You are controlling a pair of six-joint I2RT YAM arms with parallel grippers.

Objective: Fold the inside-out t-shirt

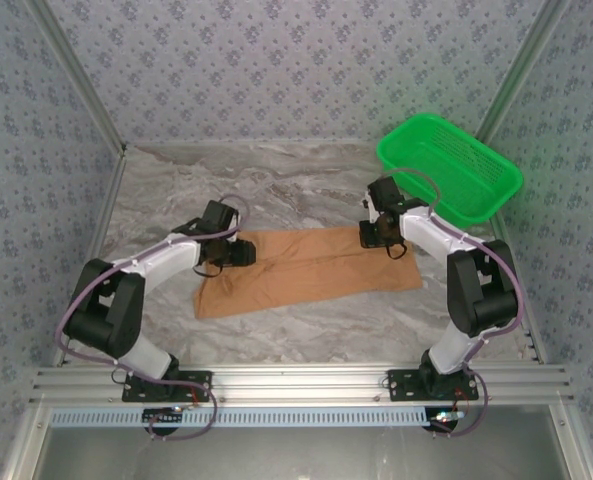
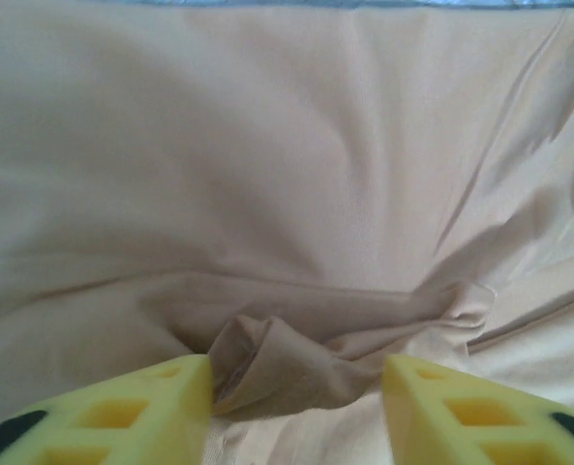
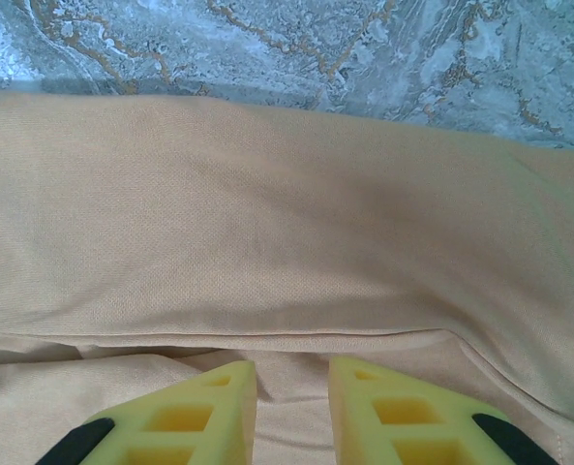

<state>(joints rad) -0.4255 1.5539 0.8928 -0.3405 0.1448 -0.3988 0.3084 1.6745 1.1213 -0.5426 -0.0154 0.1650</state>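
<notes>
Inside-out t-shirt (image 1: 311, 268) on the marble bench (image 1: 276, 185), orange-tan, laid out as a long folded band running left to right between the two arms. Reaches from near the left arm's wrist across to the right arm's, with the near-left corner hanging lower toward the arm bases. Lightly creased along its length.

Left gripper (image 1: 244, 252) down at the band's left end, pointing inward over the cloth. From the left wrist: left gripper (image 2: 296, 392) with yellow jaws standing well apart, a small puckered ridge of the t-shirt (image 2: 267, 174) bunched loosely between them, wrinkles fanning out to the right from that pucker.

Right gripper (image 1: 381, 238) down at the band's far-right corner. From the right wrist: right gripper (image 3: 291, 392) with jaws narrow, a slim gap between them, set at a fold line of the t-shirt (image 3: 267, 213); cannot tell whether any cloth is pinched there. Grey-veined bench (image 3: 316, 48) bare just beyond the cloth's far edge.

Green plastic mesh basket (image 1: 454, 160) at the far right corner of the bench, well apart from the shirt, behind the right arm.
</notes>
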